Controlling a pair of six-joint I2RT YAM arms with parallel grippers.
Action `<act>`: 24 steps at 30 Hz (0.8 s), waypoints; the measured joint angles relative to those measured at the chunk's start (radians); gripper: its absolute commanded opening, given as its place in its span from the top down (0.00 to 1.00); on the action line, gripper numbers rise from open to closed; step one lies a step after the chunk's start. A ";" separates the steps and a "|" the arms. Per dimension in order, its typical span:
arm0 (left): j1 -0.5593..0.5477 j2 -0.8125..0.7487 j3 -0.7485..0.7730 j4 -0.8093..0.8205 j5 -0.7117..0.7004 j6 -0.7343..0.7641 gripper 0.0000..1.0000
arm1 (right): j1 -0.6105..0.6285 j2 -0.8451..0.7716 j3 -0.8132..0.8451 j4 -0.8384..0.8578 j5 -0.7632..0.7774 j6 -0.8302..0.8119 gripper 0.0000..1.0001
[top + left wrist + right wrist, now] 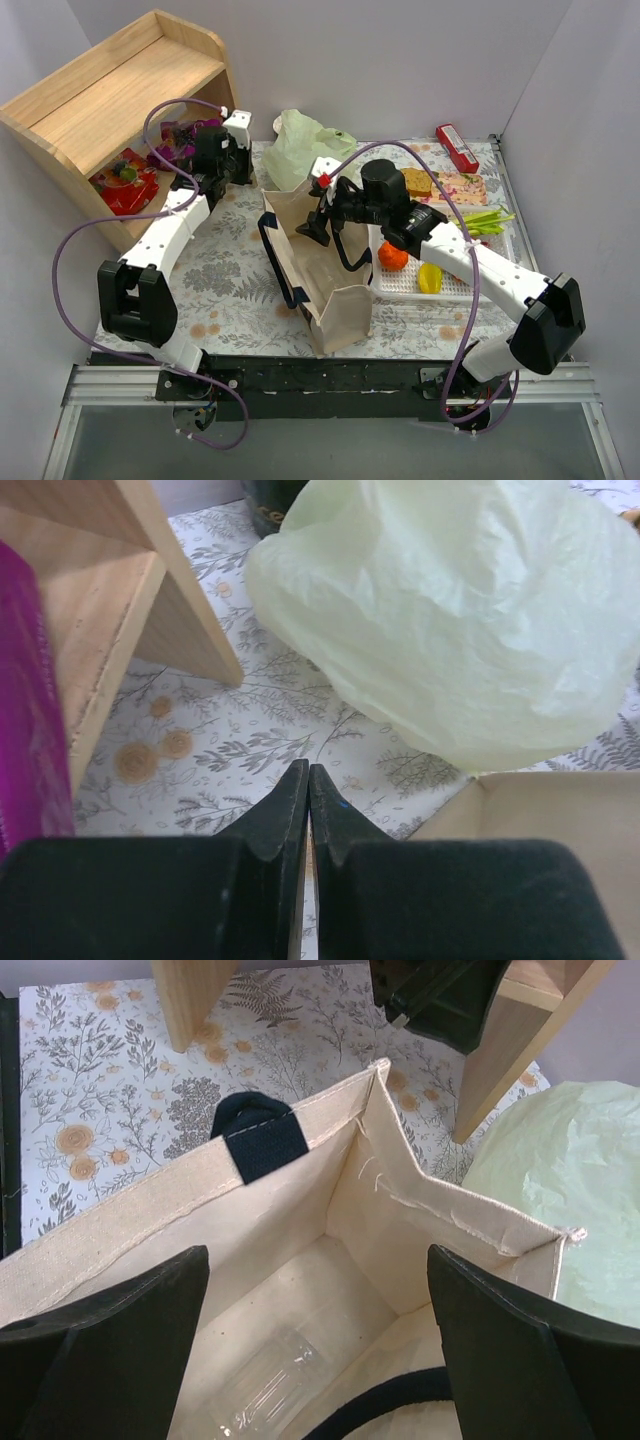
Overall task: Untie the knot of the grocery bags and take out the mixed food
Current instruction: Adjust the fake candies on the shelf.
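The pale green plastic bag (298, 146) lies crumpled at the back of the table, and its knot is out of view. My left gripper (238, 165) hovers between it and the wooden shelf. Its fingers (290, 795) are shut on nothing, just short of the green bag (460, 610). The beige canvas tote (322, 275) stands open in the middle with navy straps (262, 1142). My right gripper (315, 1260) hangs open over its mouth. A clear bottle (265, 1395) lies on the tote's floor.
A wooden shelf (110, 90) at the back left holds red and purple snack packets (130, 180). On the right, a white slotted basket (455, 290) holds an orange fruit (393, 257), a yellow pepper (430, 277) and green celery stalks. A red packet (457, 147) lies behind it.
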 measured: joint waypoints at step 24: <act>0.182 -0.056 -0.013 -0.101 -0.093 0.099 1.00 | -0.003 -0.050 -0.090 0.045 -0.007 0.017 0.04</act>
